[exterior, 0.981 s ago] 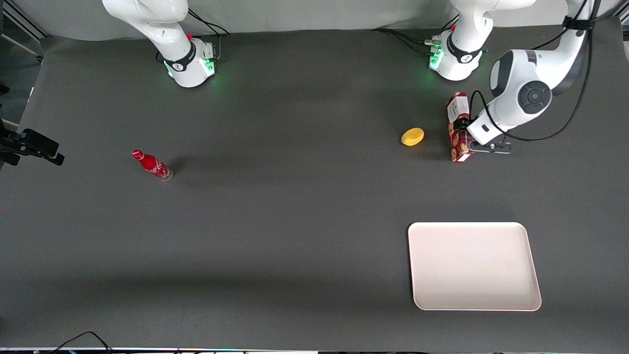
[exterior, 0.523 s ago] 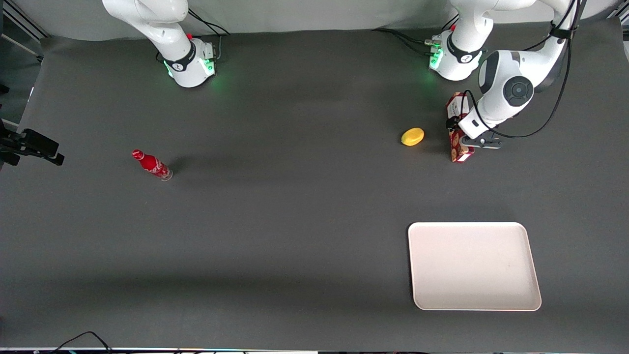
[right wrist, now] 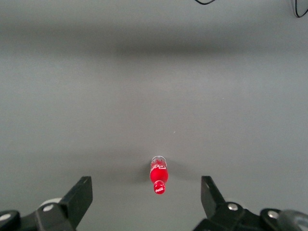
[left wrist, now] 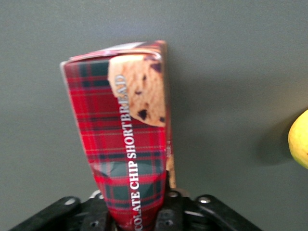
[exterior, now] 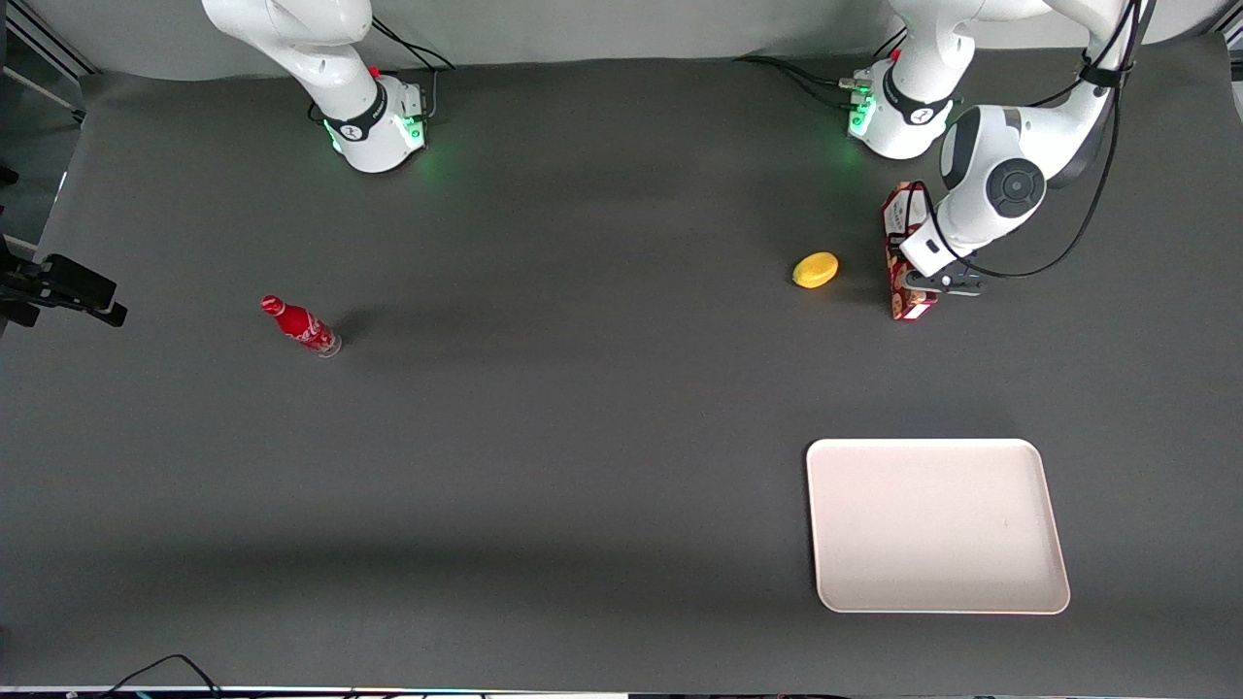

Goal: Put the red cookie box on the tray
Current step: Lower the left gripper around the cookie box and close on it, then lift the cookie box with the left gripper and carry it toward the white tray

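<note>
Lying on the dark mat near the working arm's base: box (exterior: pixel 905 254), long, narrow, red plaid, cookie print, white label at the end farthest from the front camera.

Gripper (exterior: pixel 911 279): set down over the box's middle; in the left wrist view the box (left wrist: pixel 126 139) runs straight out from between the black gripper parts (left wrist: pixel 139 216). Whether the fingers are clamped on it or merely around it cannot be told.

Lemon (exterior: pixel 815 270): yellow, near the box on the side toward the parked arm, a strip of bare mat between them; its edge (left wrist: pixel 299 144) shows in the left wrist view.

Tray (exterior: pixel 1020 582): cream, rounded corners, low rim, flat on the mat, nearer the front camera than the box and well apart from it. Nothing on it. Open mat between box and tray rim.

Bottle (exterior: pixel 300 326): small, red, lying well off toward the parked arm's end of the table, open mat all around it.
</note>
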